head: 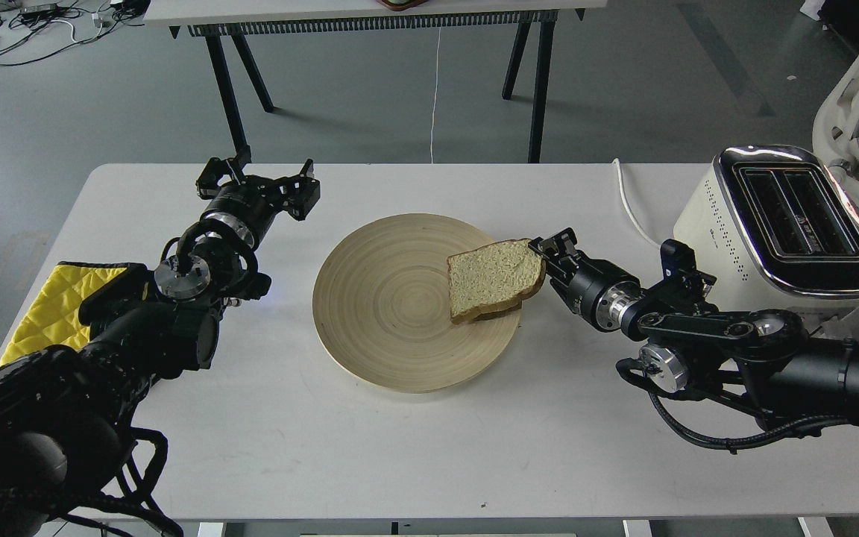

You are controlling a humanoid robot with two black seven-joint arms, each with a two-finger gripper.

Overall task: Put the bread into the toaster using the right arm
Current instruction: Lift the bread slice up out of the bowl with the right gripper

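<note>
Yellow cloth (53, 302) at the table's (429, 447) left edge, left gripper (259, 181) fingers spread and empty, round wooden plate (392, 328) at centre, bread (493, 277) tilted above its right rim, pinched by the right gripper (545, 257), toaster (780, 224) far right.

I cannot see my right end effector (543, 262) fingertips behind the bread (494, 278); my left arm partly covers the yellow cloth (49, 306).

matt wooden plate (392, 328); glossy chrome-topped toaster (787, 224).
</note>
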